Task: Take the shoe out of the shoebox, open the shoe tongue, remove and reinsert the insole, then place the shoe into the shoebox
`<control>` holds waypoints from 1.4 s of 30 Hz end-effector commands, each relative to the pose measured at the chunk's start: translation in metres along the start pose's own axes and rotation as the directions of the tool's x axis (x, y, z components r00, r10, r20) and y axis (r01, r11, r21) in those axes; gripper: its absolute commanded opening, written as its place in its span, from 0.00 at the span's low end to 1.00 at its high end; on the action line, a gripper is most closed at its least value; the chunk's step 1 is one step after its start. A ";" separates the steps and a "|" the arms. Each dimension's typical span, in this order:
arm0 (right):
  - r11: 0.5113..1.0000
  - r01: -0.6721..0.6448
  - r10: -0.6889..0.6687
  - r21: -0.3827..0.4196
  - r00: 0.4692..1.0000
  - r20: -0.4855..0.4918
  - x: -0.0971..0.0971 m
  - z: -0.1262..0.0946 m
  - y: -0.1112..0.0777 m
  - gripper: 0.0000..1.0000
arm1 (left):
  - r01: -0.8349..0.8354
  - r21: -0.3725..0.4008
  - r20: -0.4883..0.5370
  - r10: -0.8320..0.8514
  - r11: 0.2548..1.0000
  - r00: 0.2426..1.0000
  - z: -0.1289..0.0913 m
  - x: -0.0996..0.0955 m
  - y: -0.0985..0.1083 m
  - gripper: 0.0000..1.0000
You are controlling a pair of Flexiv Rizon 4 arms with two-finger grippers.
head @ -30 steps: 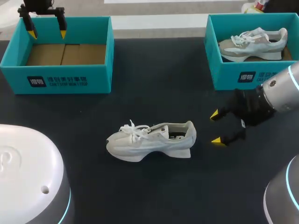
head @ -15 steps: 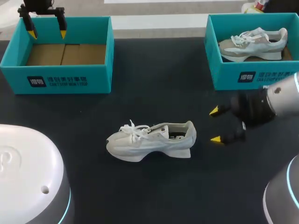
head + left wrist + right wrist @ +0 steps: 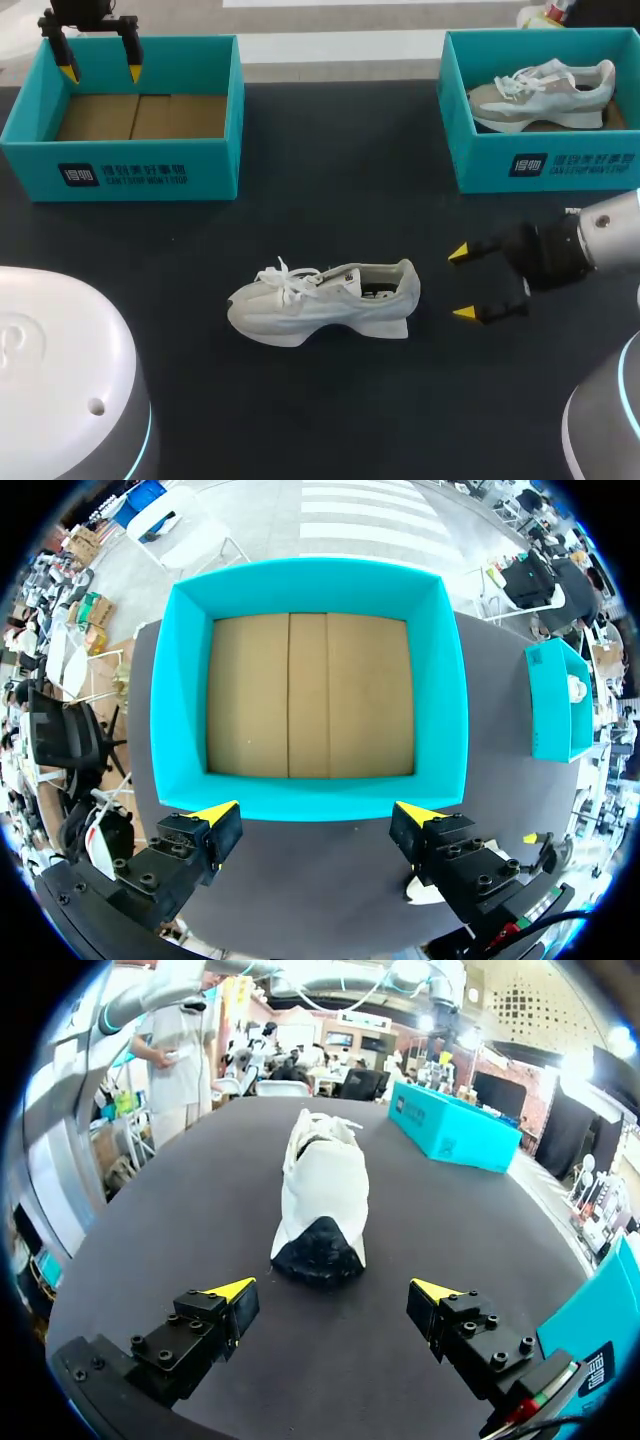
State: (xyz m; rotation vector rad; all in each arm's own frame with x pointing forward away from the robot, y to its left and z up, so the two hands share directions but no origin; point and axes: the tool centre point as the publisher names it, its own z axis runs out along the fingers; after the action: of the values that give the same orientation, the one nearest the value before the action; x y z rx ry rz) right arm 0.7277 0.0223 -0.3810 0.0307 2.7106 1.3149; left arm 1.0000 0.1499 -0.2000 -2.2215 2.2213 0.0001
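- The dark table (image 3: 330, 200) carries two teal boxes along its far edge and one loose shoe near its middle.
- The empty shoebox (image 3: 120, 175) stands at the far left corner. Its lid is off and only its brown cardboard floor shows. From the left wrist view its near wall (image 3: 310, 800) lies right under that arm's fingers.
- The second shoebox (image 3: 545, 165) stands at the far right, well apart from the first. It holds a second shoe (image 3: 545, 95), pale with white laces, which lies tilted against the box's walls.
- The shoe (image 3: 320, 300) stands upright on its sole on the bare table. It is outside both boxes, with its toe towards the left and its heel towards the right. Its laces are tied and the opening looks dark inside. In the right wrist view the shoe (image 3: 322, 1185) sits straight ahead of the fingers, heel nearest, not touching them.
- The right gripper (image 3: 461, 283) hangs low over the table just beyond the shoe's heel, its fingers spread wide and holding nothing; the wrist view of it (image 3: 332, 1289) shows the same.
- The left gripper (image 3: 101, 72) hovers above the empty shoebox's far left edge. Its fingers are spread and nothing is held, as in its own view (image 3: 318, 812).
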 end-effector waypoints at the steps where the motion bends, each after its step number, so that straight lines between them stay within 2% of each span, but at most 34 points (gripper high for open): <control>1: 0.996 0.010 -0.005 0.083 0.998 -0.063 -0.007 0.009 -0.012 1.00 | 0.000 0.000 0.000 0.000 1.000 1.000 0.000 0.000 0.000 1.00; 20: 0.996 0.010 -0.005 0.083 0.998 -0.063 -0.007 0.009 -0.012 1.00 | 0.000 0.000 0.000 0.000 1.000 1.000 0.000 0.000 0.000 1.00; 22: 1.000 -0.010 0.011 0.027 0.999 -0.034 -0.005 0.012 -0.009 1.00 | 0.000 0.000 0.000 0.000 1.000 1.000 0.000 0.000 0.000 1.00; 26: 1.000 -0.019 0.019 0.019 1.000 -0.001 -0.005 0.016 -0.004 1.00 | 0.000 0.000 0.000 0.000 1.000 1.000 0.000 0.000 0.000 1.00; 31: 0.999 -0.032 0.032 0.010 0.999 -0.019 -0.003 0.021 0.004 1.00 | 0.000 0.000 0.000 0.000 1.000 1.000 0.000 0.000 0.000 1.00; 35: 0.997 -0.074 0.074 -0.007 0.997 0.005 0.000 0.022 0.008 1.00 | 0.000 0.000 0.000 0.000 1.000 1.000 0.000 0.000 0.000 1.00; 42: 0.993 -0.109 0.109 -0.045 0.994 -0.001 0.004 0.040 0.016 1.00 | 0.000 0.000 0.000 0.000 1.000 1.000 0.000 0.000 0.000 1.00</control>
State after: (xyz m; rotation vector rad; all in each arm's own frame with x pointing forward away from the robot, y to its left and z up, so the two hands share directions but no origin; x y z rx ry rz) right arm 0.7268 0.0559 -0.3871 0.1742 2.7218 1.3998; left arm 1.0000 0.1499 -0.2000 -2.2214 2.2214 0.0001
